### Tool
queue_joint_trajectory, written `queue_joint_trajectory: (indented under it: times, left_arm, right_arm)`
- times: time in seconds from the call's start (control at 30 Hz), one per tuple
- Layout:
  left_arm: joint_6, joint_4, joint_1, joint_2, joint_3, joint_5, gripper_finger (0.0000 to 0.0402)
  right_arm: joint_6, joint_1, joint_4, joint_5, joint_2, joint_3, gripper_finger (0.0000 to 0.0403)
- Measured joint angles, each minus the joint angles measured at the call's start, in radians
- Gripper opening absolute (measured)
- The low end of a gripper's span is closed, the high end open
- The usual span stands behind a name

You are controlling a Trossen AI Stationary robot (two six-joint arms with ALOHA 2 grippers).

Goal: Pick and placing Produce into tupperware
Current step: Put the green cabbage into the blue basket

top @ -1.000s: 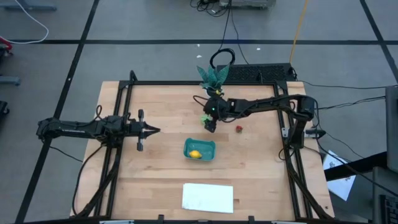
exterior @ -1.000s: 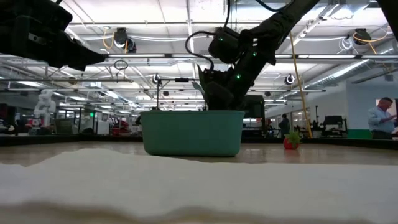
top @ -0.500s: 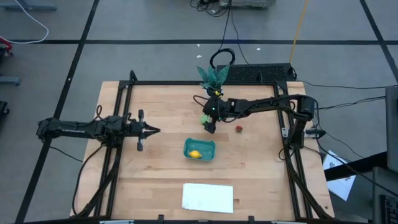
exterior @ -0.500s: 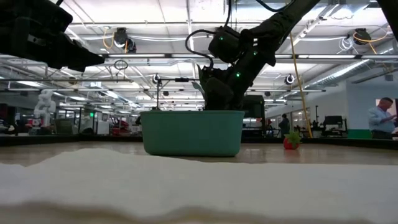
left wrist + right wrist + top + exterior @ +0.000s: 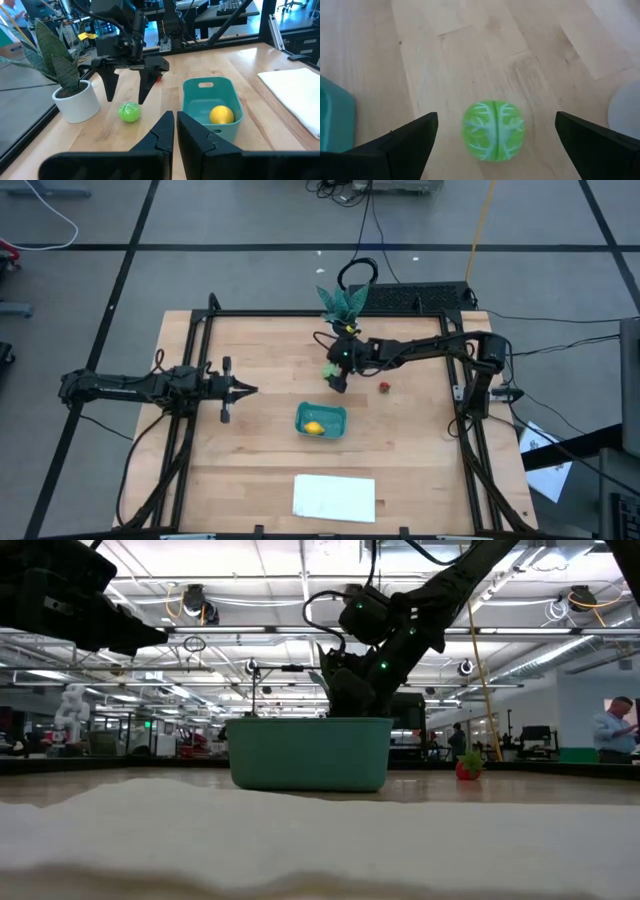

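The right gripper (image 5: 126,95) hangs over the green ball (image 5: 129,112), jaws wide. The lemon (image 5: 221,114) lies in the tub (image 5: 192,95). The left gripper (image 5: 175,131) waits well apart, jaws seemingly closed.

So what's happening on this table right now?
The right gripper hangs open just above the round green piece, which sits on the wood beside the white plant pot. The yellow lemon already lies in the teal tub. The red piece waits on the table. The left gripper waits shut, off to the side.
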Motion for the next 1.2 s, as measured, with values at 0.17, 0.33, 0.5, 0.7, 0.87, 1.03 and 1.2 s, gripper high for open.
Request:
queue_joint_trajectory:
  times: [0.17, 0.33, 0.5, 0.7, 0.87, 1.03, 1.2]
  left_arm:
    - [0.0, 0.0, 0.0, 0.0, 0.0, 0.0, 0.0026]
    - [0.001, 0.0, 0.0, 0.0, 0.0, 0.0, 0.0026]
    - [0.001, 0.0, 0.0, 0.0, 0.0, 0.0, 0.0026]
    - [0.001, 0.0, 0.0, 0.0, 0.0, 0.0, 0.0026]
    - [0.008, 0.0, 0.0, 0.0, 0.0, 0.0, 0.0026]
    - [0.01, 0.001, 0.0, 0.0, 0.0, -0.001, 0.0026]
    - [0.016, 0.0, 0.0, 0.0, 0.0, -0.001, 0.0026]
  right_arm:
    - [0.01, -0.016, 0.044, 0.0, 0.0, -0.038, 0.0397]
    - [0.016, -0.019, 0.085, 0.0, 0.0, -0.06, 0.0396]
    - [0.022, -0.018, 0.138, -0.002, 0.0, -0.081, 0.0396]
    - [0.011, -0.016, 0.137, -0.002, 0.0, -0.081, 0.0396]
    - [-0.013, -0.016, 0.14, -0.002, 0.009, -0.081, 0.0396]
    - [-0.033, -0.016, 0.141, -0.002, 0.033, -0.08, 0.0396]
    - [-0.038, -0.016, 0.15, 0.0, 0.067, -0.082, 0.0396]
